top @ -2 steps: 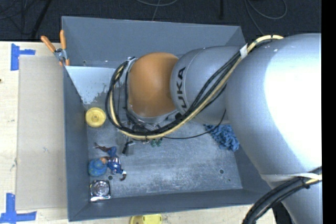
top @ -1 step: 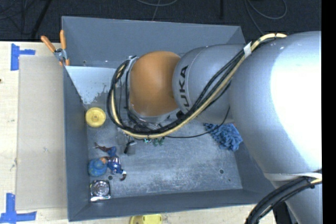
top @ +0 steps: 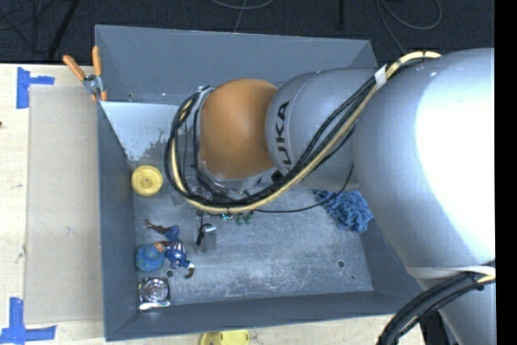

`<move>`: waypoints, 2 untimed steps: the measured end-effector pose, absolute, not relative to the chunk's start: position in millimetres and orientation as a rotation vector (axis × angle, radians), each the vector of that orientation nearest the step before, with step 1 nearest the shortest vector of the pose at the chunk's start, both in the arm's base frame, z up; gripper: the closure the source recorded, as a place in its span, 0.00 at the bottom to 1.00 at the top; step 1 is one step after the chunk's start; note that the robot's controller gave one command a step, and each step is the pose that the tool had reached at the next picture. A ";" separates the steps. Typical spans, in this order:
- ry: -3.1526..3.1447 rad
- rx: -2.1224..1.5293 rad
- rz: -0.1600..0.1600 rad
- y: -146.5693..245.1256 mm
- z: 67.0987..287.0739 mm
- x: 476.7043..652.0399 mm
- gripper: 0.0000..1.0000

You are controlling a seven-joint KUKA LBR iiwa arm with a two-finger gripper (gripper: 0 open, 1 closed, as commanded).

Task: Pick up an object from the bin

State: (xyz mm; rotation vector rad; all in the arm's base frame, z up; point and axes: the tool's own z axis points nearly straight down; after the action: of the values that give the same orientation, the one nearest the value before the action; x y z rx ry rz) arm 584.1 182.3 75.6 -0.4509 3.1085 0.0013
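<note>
At the left wall of the bin (top: 115, 198) you have a yellow disc (top: 147, 180). Below it, in the lower left corner, small blue toy pieces (top: 161, 256) and a shiny round cap (top: 154, 292) lie close together. They look light and hard, so take a blue piece across its narrow part. The claw (top: 207, 235) hangs just right of the blue pieces, over bare floor; how far it is open I cannot tell. Further right lies a blue fluffy cloth (top: 349, 211), soft and easy to pinch anywhere. The walls crowd the corner things; the middle floor gives you free room.
</note>
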 end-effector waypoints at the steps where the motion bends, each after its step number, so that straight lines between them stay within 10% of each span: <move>1: 3.058 -0.717 -0.002 202.1 73.6 589.0 0.00; 2: 2.978 -1.000 0.002 214.1 71.5 558.0 0.00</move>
State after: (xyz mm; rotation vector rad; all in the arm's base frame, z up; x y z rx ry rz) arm 558.0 214.1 71.5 -1.0001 2.9782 0.0019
